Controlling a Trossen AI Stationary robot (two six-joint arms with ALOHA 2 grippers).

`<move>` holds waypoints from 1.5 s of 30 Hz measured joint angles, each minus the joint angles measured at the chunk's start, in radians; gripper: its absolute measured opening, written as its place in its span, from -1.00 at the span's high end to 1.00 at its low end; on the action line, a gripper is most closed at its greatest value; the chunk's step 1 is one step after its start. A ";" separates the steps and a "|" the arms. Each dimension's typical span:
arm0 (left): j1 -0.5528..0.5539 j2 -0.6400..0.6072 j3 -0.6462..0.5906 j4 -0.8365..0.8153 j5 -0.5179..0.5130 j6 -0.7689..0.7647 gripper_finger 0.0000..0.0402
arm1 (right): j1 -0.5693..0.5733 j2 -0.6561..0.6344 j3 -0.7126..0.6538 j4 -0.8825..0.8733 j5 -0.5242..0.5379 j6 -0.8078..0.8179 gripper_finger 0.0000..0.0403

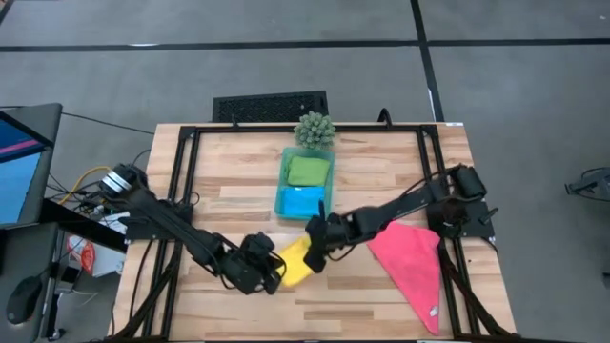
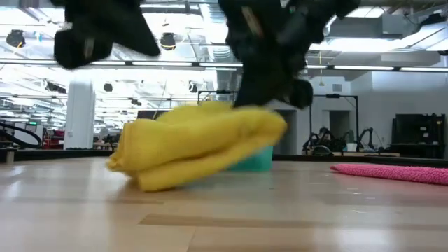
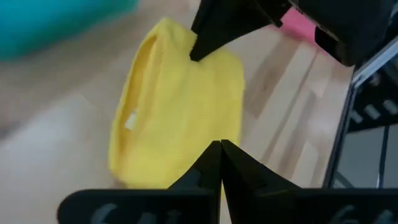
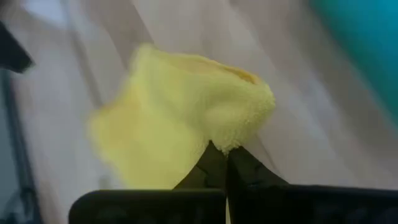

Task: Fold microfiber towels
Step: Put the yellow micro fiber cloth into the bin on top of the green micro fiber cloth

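Note:
The yellow towel (image 1: 296,262) lies folded over itself near the table's middle front, its left part resting on the wood (image 2: 150,175). My right gripper (image 1: 315,250) is shut on its far right end. My left gripper (image 1: 273,276) is shut just past the towel's near left end; in the low view it stands above the towel (image 2: 91,38). The green towel (image 1: 308,170) and the blue towel (image 1: 300,201) lie folded in the teal tray (image 1: 285,181). The pink towel (image 1: 412,264) lies spread on the table at the right. My right gripper pinches a folded edge at the yellow towel's far right end (image 4: 241,138) between its two fingers, several layers thick. The fingers come slanting down from the table's right. That end is raised off the table (image 2: 269,129), and the rest slopes down to the wood.
A small spiky green plant (image 1: 315,129) stands just behind the tray at the table's far edge. The black frame rails (image 1: 186,181) run along the table's left and right sides. Bare wood (image 1: 372,305) shows in front of the yellow towel.

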 joint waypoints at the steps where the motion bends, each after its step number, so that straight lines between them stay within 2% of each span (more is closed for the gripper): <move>1: -0.001 -0.027 0.000 -0.016 -0.018 0.000 1.00 | -0.014 -0.023 0.000 0.001 -0.001 -0.013 0.97; 9: -0.005 -0.169 0.000 -0.126 -0.181 0.000 1.00 | -0.197 -0.198 0.003 0.022 0.004 -0.122 0.97; 15: -0.005 -0.177 0.001 -0.159 -0.193 -0.001 1.00 | -0.374 -0.284 0.003 0.026 0.005 -0.174 0.97; 20: -0.001 -0.175 0.001 -0.195 -0.213 -0.012 1.00 | -0.490 -0.262 0.004 0.018 0.012 -0.170 0.97; 30: -0.001 -0.175 0.001 -0.217 -0.221 -0.026 1.00 | -0.513 -0.093 0.003 0.003 -0.041 -0.095 0.97; 38: -0.001 -0.175 0.001 -0.241 -0.221 -0.026 1.00 | -0.538 -0.188 0.037 0.123 -0.040 -0.094 0.97; 45: -0.001 -0.175 0.001 -0.261 -0.225 -0.026 1.00 | -0.576 -0.213 0.031 0.103 -0.053 -0.074 0.95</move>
